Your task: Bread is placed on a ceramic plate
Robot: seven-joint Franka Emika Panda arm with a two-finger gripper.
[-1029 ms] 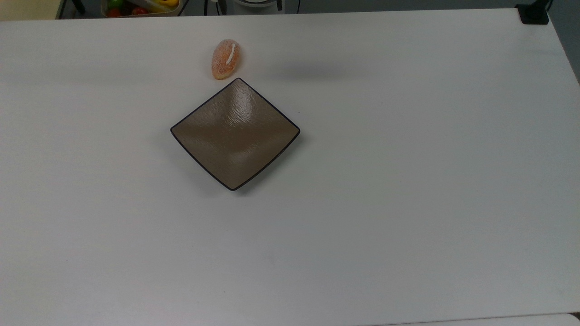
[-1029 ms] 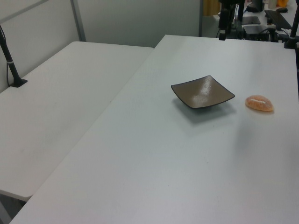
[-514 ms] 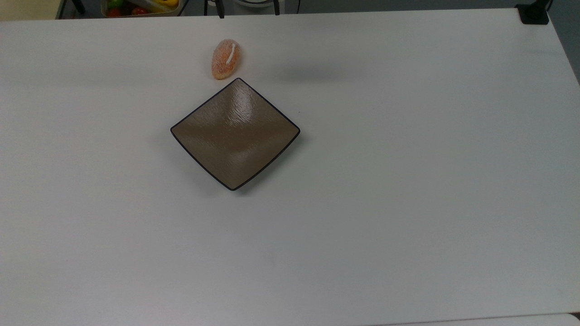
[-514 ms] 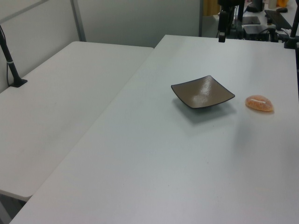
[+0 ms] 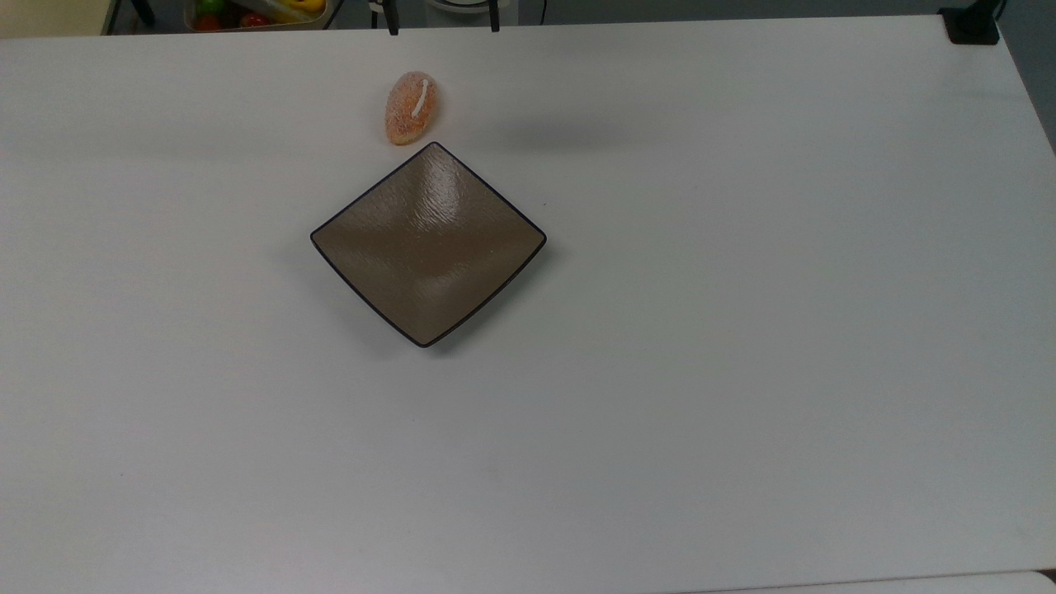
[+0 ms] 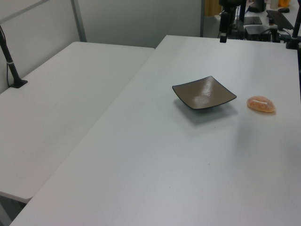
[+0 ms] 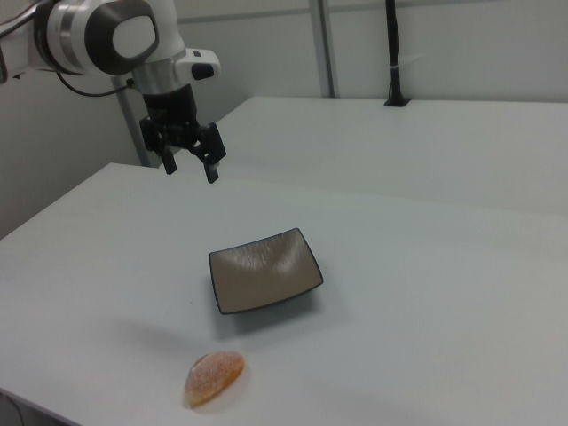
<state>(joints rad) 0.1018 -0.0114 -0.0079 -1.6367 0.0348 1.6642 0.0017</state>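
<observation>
Bread [image 5: 411,107] on desk [image 5: 742,330] just beside ceramic plate [image 5: 428,243] corner, top view's upper centre; gripper [image 7: 189,166] aloft, fingers [image 7: 213,170] wide, empty.

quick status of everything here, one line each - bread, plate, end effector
bread: lying on the table just off one corner of the plate, not gripped
ceramic plate: flat on the table, nothing on it
end effector: open, holding nothing, up in the air above the table, away from both bread and plate
</observation>
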